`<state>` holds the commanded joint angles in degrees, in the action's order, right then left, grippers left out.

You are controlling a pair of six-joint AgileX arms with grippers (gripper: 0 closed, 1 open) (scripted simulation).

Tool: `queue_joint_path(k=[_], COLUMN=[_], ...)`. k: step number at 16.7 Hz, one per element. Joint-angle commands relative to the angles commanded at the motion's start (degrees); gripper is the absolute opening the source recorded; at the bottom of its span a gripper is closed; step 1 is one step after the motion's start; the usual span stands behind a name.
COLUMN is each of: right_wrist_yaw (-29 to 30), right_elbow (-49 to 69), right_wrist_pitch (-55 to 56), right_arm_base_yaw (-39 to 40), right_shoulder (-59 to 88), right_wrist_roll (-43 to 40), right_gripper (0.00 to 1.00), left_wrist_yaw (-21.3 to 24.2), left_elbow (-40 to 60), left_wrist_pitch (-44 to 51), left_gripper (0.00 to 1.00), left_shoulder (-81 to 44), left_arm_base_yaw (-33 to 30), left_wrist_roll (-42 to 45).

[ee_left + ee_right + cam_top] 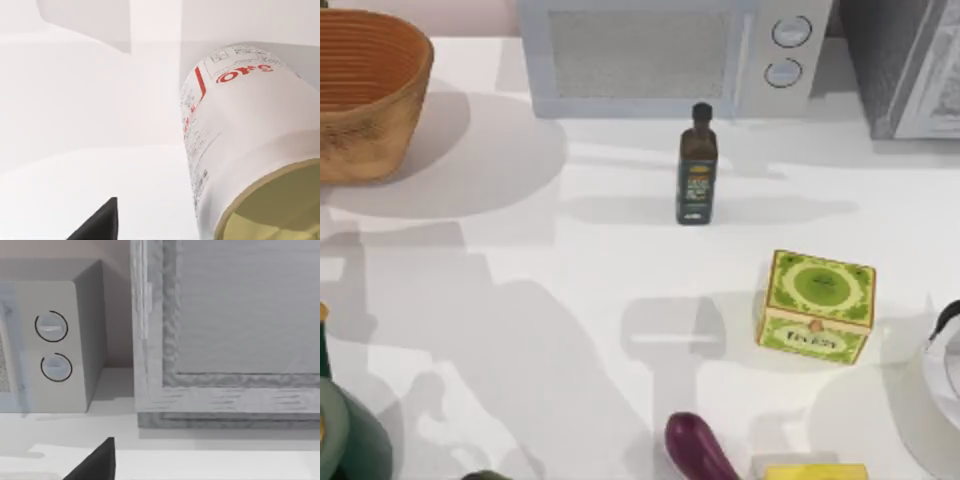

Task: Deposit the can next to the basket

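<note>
The can (250,140), white with red lettering and a dull gold top, looms very close in the left wrist view, its gold end towards the camera. My left gripper (160,227) is open. One black fingertip (102,222) shows, with a strip of bare table between it and the can. The can hides the other finger, so I cannot tell whether it touches. The basket (380,120), woven tan with an orange ribbed inside, stands at the table's far left corner. My right gripper (160,467) is parked and open, one fingertip (97,462) showing, facing the microwave and a grey cabinet.
A microwave (670,55) and a grey cabinet (905,65) line the back. A dark bottle (697,165) stands mid-table, with a green box (817,305) to its front right. At the front lie an eggplant (698,448) and a yellow block (815,471). A white vessel (940,390) is at the right edge, a dark green object (350,435) at the front left.
</note>
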<state>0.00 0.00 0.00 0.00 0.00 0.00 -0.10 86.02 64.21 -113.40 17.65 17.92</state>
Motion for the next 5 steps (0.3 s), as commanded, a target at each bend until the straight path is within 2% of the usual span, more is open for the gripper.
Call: queue_joint_path(k=[5], right_wrist_yaw=[0.0], right_elbow=[0.0], right_wrist_pitch=[0.0], right_arm_base_yaw=[0.0], right_shoulder=[0.0], right_wrist_roll=[0.0], right_gripper=[1.00], left_wrist_yaw=[0.2], left_elbow=[4.7], left_wrist_pitch=[3.9], left_gripper=[1.00], left_shoulder=[0.9], left_arm_base_yaw=[-1.0], left_wrist_roll=[0.2])
